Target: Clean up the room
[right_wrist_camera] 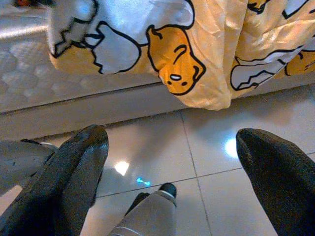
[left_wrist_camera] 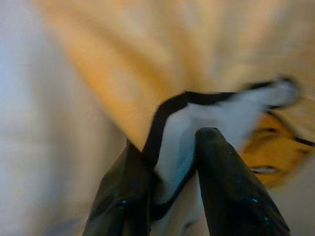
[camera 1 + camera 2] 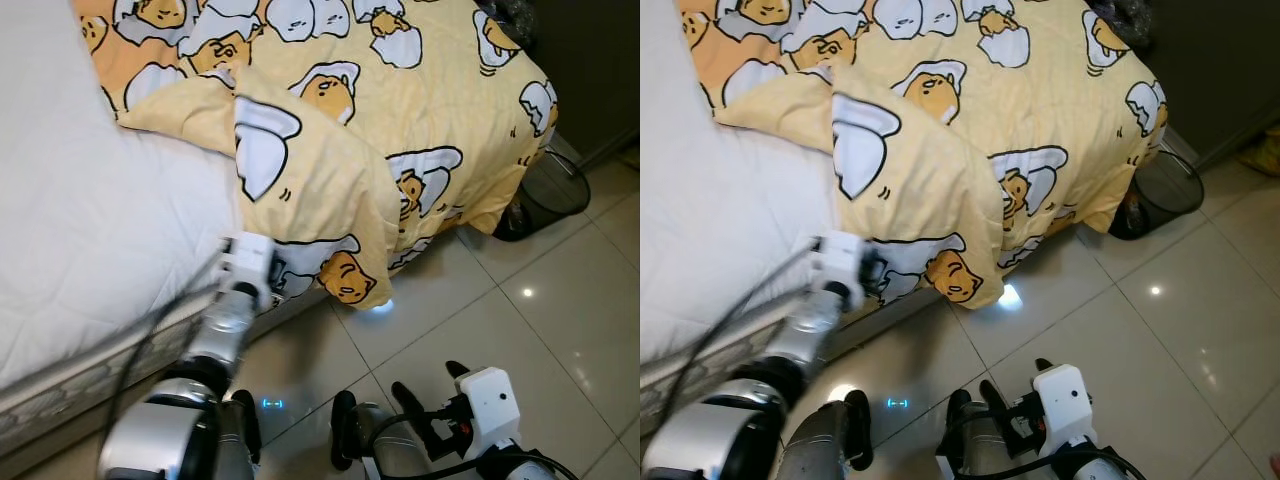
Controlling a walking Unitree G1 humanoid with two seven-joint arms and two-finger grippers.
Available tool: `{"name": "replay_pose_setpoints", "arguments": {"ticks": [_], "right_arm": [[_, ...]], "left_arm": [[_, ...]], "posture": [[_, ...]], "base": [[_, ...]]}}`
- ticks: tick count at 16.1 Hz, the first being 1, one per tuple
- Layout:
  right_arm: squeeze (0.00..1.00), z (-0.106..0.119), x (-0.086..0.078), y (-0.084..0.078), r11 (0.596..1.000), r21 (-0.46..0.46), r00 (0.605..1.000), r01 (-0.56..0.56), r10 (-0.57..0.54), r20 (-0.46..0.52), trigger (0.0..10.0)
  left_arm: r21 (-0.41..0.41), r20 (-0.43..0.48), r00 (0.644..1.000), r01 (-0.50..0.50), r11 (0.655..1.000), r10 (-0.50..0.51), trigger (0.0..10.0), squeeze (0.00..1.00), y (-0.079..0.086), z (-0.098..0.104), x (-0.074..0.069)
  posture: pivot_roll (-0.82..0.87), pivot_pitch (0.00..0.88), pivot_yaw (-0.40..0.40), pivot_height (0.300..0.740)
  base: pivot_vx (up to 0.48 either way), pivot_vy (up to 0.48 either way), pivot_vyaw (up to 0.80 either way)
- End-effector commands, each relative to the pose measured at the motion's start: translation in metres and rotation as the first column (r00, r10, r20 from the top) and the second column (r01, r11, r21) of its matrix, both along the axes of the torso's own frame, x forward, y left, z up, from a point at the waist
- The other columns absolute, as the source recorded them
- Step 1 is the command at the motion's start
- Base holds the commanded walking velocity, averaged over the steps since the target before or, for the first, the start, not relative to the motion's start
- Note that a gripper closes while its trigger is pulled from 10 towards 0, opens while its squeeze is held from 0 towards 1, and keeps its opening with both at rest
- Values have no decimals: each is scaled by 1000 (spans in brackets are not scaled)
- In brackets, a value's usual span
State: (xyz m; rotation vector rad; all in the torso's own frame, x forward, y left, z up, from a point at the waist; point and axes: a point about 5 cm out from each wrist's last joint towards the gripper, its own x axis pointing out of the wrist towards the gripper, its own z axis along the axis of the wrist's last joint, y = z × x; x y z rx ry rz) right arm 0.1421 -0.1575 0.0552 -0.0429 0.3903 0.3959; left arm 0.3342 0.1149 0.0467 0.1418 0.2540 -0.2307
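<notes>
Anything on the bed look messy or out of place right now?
Yes. The yellow cartoon-print blanket lies bunched and folded over itself, one corner hanging off the mattress edge toward the tiled floor, leaving the white mattress bare. The left gripper is pinching the blanket's edge; the right gripper hangs open over the floor.

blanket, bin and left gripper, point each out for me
blanket (image 3: 330,170), left eye view, on the yellow folded-over flap.
bin (image 3: 548,190), left eye view, on its dark mesh wall by the bed's corner.
left gripper (image 2: 170,182), left wrist view, between the black fingertips, pinching the blanket's edge.
</notes>
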Motion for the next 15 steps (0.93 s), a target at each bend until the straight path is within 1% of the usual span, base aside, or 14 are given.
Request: {"name": "replay_pose_setpoints", "arguments": {"ticks": [1,5,10,13,14,15], "right_arm": [[0,-5,-5,-4,1000,2,999,-3,3,-44,10000],[0,-5,-4,-6,1000,-3,999,-13,13,-46,10000],[0,-5,-9,-9,1000,-9,998,-18,17,-59,10000],[0,-6,-8,-8,1000,-10,998,-17,16,-61,10000],[0,-6,-8,-8,1000,-9,998,-18,18,-63,10000],[0,-7,-8,-7,1000,-8,998,-21,20,-65,10000]], "left_arm": [[12,-40,998,41,999,-41,0,0,-8,-8,-6],[-7,-29,998,63,998,-63,0,0,-10,-6,-5],[38,-35,999,27,999,-26,0,0,-5,-9,-6],[71,-56,998,11,997,-7,0,0,1,-11,-6],[94,-61,998,6,996,0,10000,0,4,-12,-5],[117,-51,999,6,993,0,10000,0,7,-11,-5]], "posture": [[-214,304,-116,727],[-213,297,-118,727],[-230,311,-124,727],[-226,312,-122,727],[-221,311,-119,727],[-218,309,-118,727]], "base": [[0,0,0],[0,0,0],[0,0,0],[0,0,0],[0,0,0],[0,0,0]]}}
